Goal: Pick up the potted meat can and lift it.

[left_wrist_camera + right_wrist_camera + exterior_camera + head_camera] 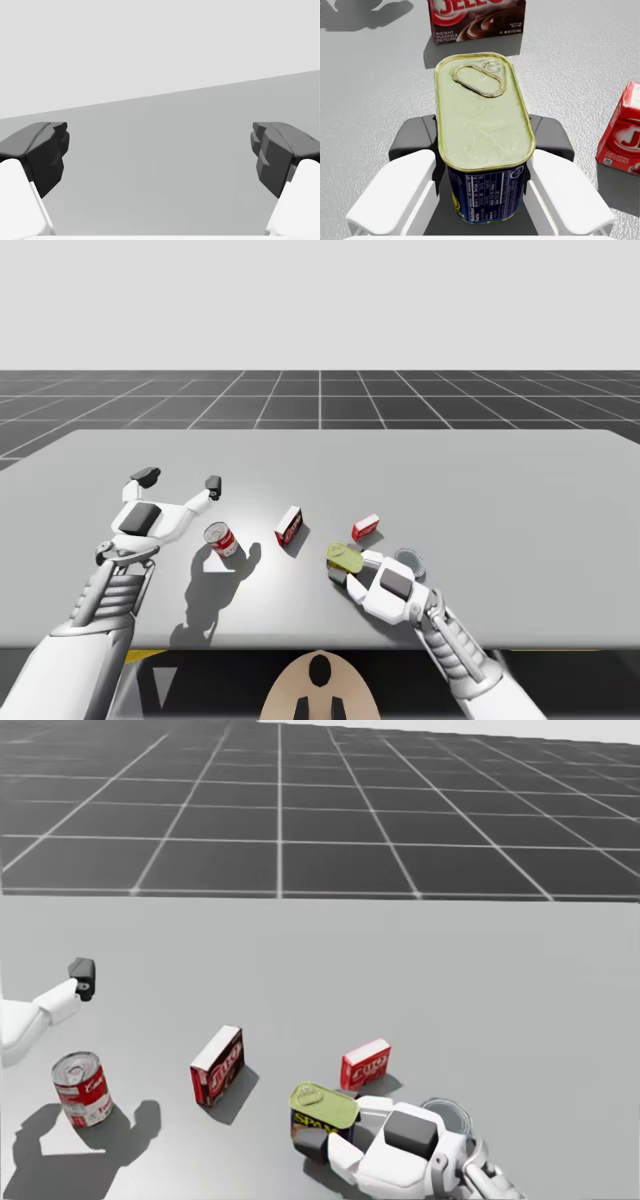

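So, right gripper (482,141) was clamped on the potted meat can (482,107), with its dark pads pressing the can's two long sides. The can stood upright, near-right of table centre. Grasp looked done and the lift was still to do. The can seemed to sit on or barely off the table (520,500); couldn't tell which.

Can was a rounded-rectangular tin: pale gold lid with pull-ring, dark blue printed label, smooth rigid metal. The gripper's fingers were white shells with dark grey pads.

Just right of that gripper lay a low round silvery tin (411,561). Just beyond the can stood a small red cardboard box (365,527). Further left was a dark red-brown pudding box (289,526), on edge. Left again was a red-and-white cylindrical can (221,539).

Left gripper (180,480) hung spread wide, holding nothing, far left over the matte grey table.
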### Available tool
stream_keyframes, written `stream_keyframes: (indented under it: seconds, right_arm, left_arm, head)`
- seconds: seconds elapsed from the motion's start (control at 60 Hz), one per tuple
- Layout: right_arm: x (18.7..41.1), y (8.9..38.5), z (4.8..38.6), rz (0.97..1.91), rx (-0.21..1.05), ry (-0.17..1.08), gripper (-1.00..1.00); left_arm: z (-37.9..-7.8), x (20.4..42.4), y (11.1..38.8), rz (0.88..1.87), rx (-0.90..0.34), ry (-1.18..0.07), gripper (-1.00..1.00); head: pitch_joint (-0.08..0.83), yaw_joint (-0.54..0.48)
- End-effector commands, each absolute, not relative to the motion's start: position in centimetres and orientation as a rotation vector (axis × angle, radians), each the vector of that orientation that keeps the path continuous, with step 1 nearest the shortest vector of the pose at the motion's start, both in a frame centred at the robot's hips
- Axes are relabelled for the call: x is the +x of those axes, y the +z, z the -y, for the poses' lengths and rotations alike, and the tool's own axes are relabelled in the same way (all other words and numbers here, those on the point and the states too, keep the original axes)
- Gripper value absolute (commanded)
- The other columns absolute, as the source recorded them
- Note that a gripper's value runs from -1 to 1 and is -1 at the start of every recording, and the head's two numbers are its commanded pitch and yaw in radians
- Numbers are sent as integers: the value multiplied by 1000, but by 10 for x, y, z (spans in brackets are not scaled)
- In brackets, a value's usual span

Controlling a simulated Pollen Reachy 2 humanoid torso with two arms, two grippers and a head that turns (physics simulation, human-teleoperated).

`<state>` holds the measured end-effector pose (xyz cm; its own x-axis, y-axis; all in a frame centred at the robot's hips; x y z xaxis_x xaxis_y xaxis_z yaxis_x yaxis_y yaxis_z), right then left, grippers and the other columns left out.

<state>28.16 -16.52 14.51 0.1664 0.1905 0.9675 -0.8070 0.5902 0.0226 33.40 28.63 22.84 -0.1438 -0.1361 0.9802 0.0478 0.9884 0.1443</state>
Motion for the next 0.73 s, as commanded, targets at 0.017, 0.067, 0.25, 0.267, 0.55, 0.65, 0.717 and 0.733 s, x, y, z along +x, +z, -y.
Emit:
stream_keyframes:
  seconds: [0.017,0.067,0.25,0.267,0.55,0.65,0.717,0.733]
  right_arm:
    - [274,141,163,1178,649,795,978]
    - [271,148,163,1186,653,799,980]
    - [266,193,166,1261,646,827,972]
    - [266,204,166,1283,644,826,979]
    - [260,291,159,1452,624,862,1000]
    - [256,323,149,1571,604,849,1000]
    - [253,342,143,1669,594,818,1000]
    - [252,349,142,1714,584,809,1000]
  left_arm:
    - [-286,333,228,1709,67,-159,-1000]
    - [-286,333,228,1709,67,-159,-1000]
    - [-286,334,228,1709,69,-157,-1000]
    - [-286,334,228,1709,68,-156,-1000]
    - [-287,333,231,1714,68,-151,-1000]
    - [-287,333,231,1714,69,-151,-1000]
    - [-287,333,230,1713,72,-151,-1000]
    - [-287,333,230,1713,74,-151,-1000]
  head:
    - [378,-96]
    - [371,-97]
    - [351,-97]
    - [351,-99]
    - [342,-102]
    - [342,-105]
    - [339,-105]
    - [338,-105]
